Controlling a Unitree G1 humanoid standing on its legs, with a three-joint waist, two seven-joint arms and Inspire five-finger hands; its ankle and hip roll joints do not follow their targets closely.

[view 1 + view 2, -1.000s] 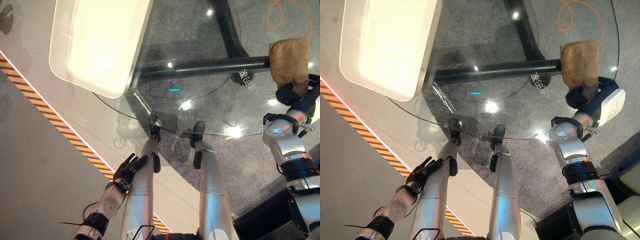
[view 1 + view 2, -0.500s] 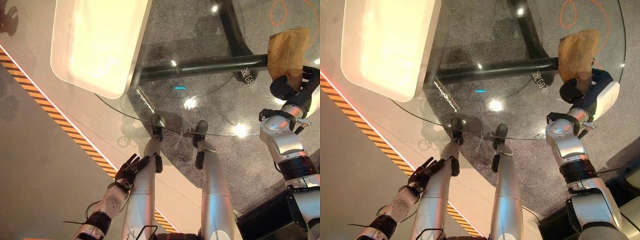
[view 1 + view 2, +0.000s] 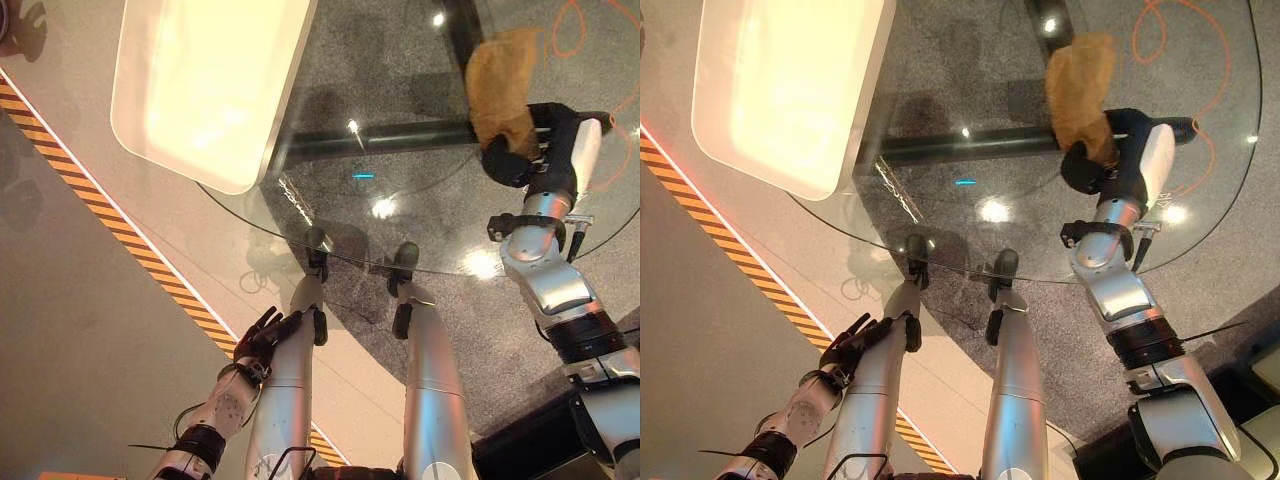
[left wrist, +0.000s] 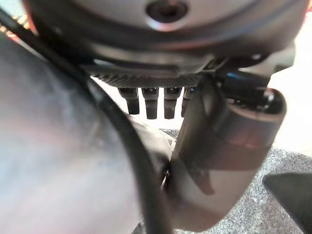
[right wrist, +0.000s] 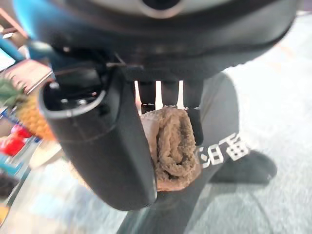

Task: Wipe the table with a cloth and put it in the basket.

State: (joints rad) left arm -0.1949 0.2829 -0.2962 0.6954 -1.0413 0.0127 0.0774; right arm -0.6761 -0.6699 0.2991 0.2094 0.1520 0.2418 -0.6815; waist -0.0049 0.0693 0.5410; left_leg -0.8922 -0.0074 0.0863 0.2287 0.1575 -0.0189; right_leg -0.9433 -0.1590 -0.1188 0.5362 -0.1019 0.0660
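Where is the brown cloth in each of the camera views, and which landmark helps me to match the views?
Left eye view: the brown cloth is held above the glass table, upper right, in the right hand.
Right eye view: the cloth is upper centre-right.
Right wrist view: bunched cloth pinched between thumb and fingers.
Left wrist view: I cannot find it.
Shared landmark: the dark table bar under the glass.

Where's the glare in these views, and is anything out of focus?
Left eye view: bright spots on the glass table; the white basket is washed out. Right wrist view: the cloth in the right robot hand is sharp, background soft. Left wrist view: the left robot hand is blurred.
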